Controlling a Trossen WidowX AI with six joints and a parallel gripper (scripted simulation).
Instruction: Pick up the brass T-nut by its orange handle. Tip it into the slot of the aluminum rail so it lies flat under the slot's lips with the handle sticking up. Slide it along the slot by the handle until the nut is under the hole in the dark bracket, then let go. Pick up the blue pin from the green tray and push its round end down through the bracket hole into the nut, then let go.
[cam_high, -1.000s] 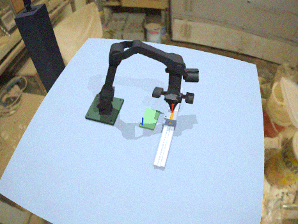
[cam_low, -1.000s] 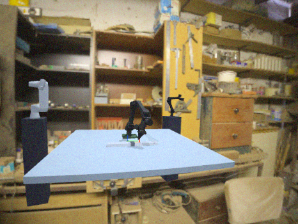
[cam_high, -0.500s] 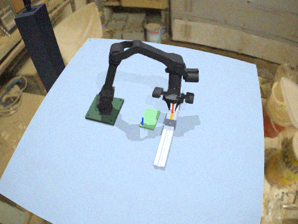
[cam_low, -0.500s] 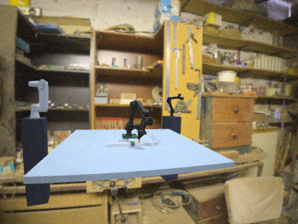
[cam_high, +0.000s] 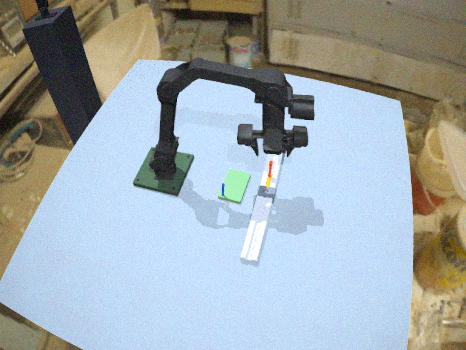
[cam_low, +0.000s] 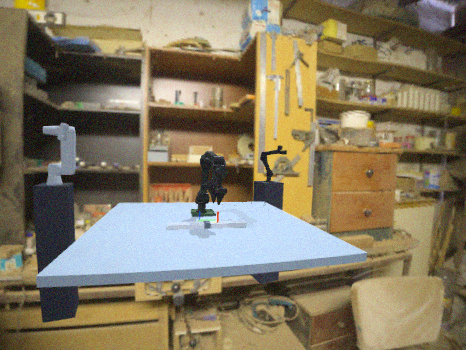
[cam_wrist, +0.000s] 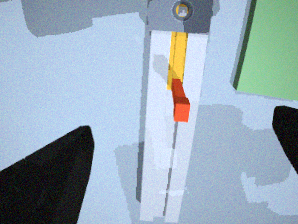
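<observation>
Blue tabletop (cam_high: 150, 260) (cam_low: 200, 250) (cam_wrist: 60, 90); bracket hole (cam_wrist: 182, 10) shows brass, wrist view only.

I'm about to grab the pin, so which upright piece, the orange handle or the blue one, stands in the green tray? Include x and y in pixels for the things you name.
The blue pin (cam_high: 223, 189) (cam_low: 200, 216); the orange handle (cam_high: 270, 169) (cam_low: 218, 217) (cam_wrist: 181, 107) rises from the rail's slot.

a cluttered workshop, with hand tools (cam_low: 276, 105) on a yellow board (cam_low: 270, 165) and crowded shelves (cam_low: 380, 63)

Matte black arm (cam_high: 220, 71) (cam_low: 204, 172), boxy joints; black tapering fingers (cam_high: 256, 146).
</observation>
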